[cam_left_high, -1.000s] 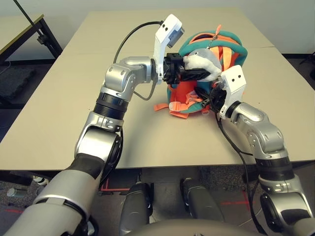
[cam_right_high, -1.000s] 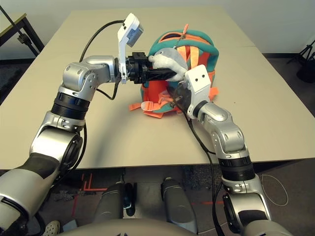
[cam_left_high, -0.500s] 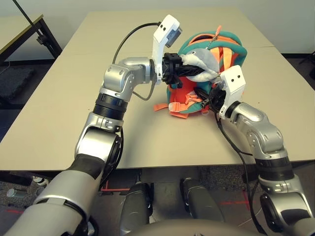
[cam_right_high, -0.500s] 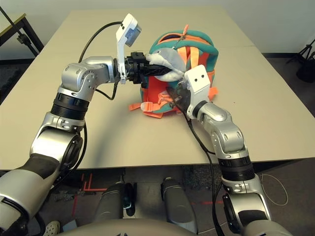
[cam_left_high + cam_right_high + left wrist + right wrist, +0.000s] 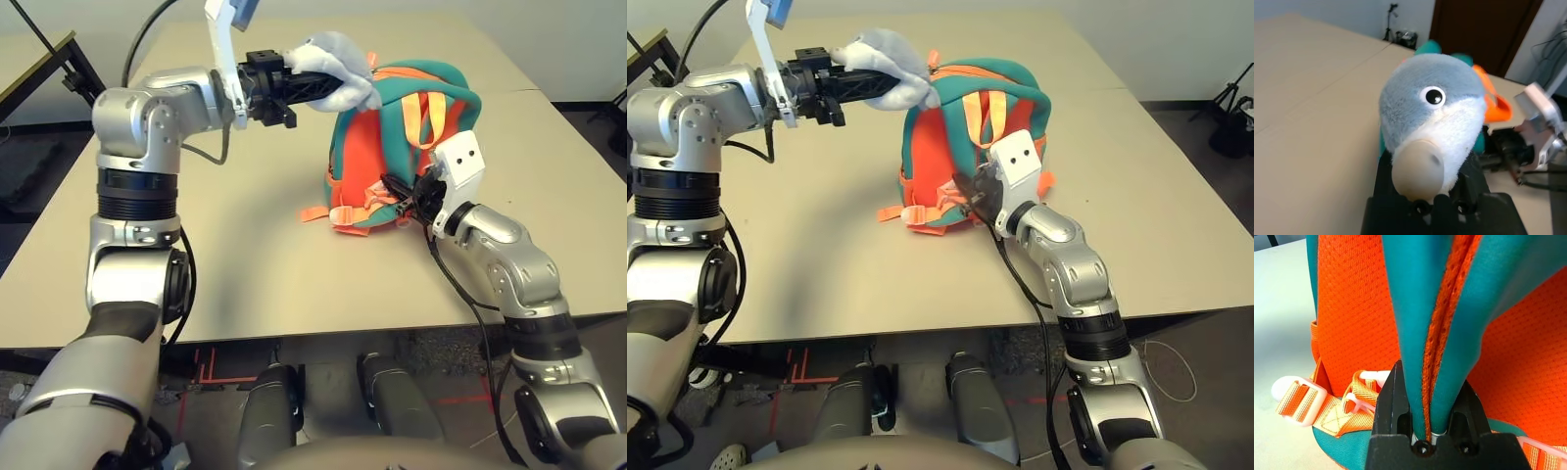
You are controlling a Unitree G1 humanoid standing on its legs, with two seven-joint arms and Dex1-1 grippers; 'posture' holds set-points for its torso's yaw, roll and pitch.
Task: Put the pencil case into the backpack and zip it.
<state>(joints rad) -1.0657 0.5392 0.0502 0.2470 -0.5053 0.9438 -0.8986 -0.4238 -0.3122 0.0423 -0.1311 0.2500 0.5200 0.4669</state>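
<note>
No pencil case was visible in any view, so it was either already inside or hidden; judging by the teal-edged seam in the right wrist view, zipping looked unfinished. The backpack (image 5: 392,147) stood upright at upper centre of the frame on the counter (image 5: 245,255), long axis vertical, straps facing the camera. The left hand (image 5: 328,90) was clamped on the plush toy (image 5: 1432,115) at upper left, and the right hand (image 5: 1429,404) was pinched on the backpack's teal trim (image 5: 1420,308).
</note>
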